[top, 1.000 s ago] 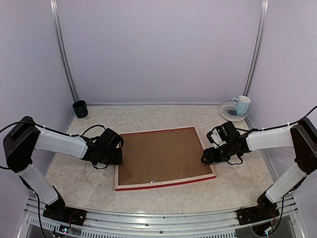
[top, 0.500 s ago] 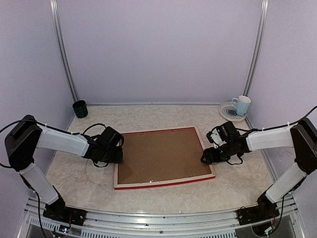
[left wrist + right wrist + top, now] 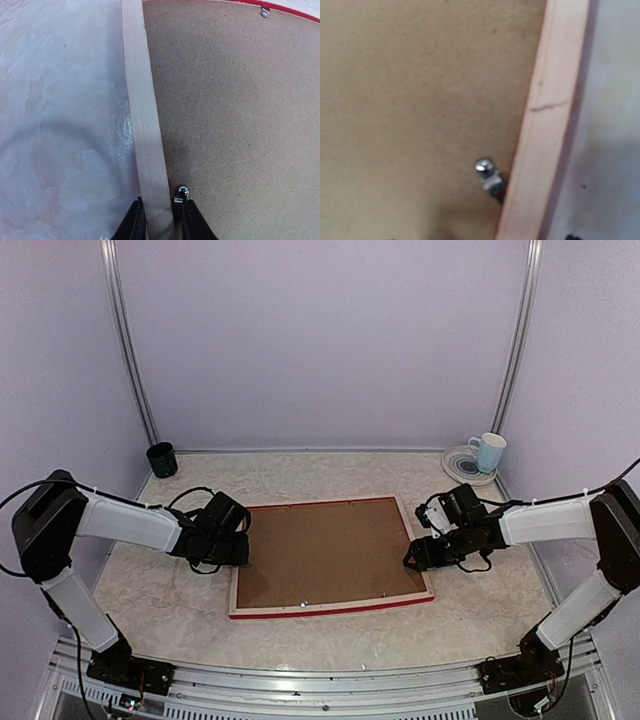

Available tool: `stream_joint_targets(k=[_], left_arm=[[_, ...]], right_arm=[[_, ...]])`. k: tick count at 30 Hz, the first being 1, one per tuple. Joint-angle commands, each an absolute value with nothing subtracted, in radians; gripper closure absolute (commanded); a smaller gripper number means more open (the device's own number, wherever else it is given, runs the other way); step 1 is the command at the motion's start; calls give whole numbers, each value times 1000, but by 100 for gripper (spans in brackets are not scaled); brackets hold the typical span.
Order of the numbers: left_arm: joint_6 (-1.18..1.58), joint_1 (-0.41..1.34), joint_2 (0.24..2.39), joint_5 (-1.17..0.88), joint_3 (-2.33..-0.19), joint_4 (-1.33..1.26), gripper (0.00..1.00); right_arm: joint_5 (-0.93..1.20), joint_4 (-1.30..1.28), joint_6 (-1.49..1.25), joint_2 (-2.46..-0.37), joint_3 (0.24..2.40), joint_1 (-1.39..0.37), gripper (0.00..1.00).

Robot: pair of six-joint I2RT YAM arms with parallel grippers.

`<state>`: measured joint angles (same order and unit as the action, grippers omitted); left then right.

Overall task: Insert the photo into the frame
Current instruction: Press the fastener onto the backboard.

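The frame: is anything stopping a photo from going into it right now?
Yes. The frame lies face down, and the brown backing board fills its opening, with small metal tabs at its edge. No photo is in view.

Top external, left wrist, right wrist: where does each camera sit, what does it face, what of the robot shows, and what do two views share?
Top external: above and behind the arms, looking down on the frame; both arms, left hand and right hand show.
Left wrist: on that wrist, looking down the left rail; fingertips straddle it.
Right wrist: on that wrist, close over the right rail; no fingers clearly show.
Shared: both wrist views show the backing board and a clip.
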<state>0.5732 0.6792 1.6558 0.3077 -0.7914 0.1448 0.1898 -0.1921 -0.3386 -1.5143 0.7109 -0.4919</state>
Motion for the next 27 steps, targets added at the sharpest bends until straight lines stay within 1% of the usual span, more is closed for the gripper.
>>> stream_joint_targets(k=[1,3,5,6,13,16,21,27], left_arm=[[548,658,1649,297,-811,220,68],[544,648,1623,305,-835,241,53],[540,638,1605,307,-865,266,42],[538,634,1602,304,-879,278,40],[519,614,1628,251,-924,330,41],[515,615,1649,234,-935,362,44],[512,625,1675,269,-963,445,50],[512,635,1701,293,-977,479,54]], right_arm=[[228,-184,-329,-1474,703,-483,27],[234,-183,-327,-1469,701,-483,27],[235,-183,-325,-1464,701,-483,27],[238,-181,-324,-1463,700,-484,27],[260,-157,-336,-1444,678,-483,27],[258,-160,-332,-1438,672,-483,27],[264,-157,-329,-1419,666,-483,28],[277,-145,-327,-1411,664,-483,27]])
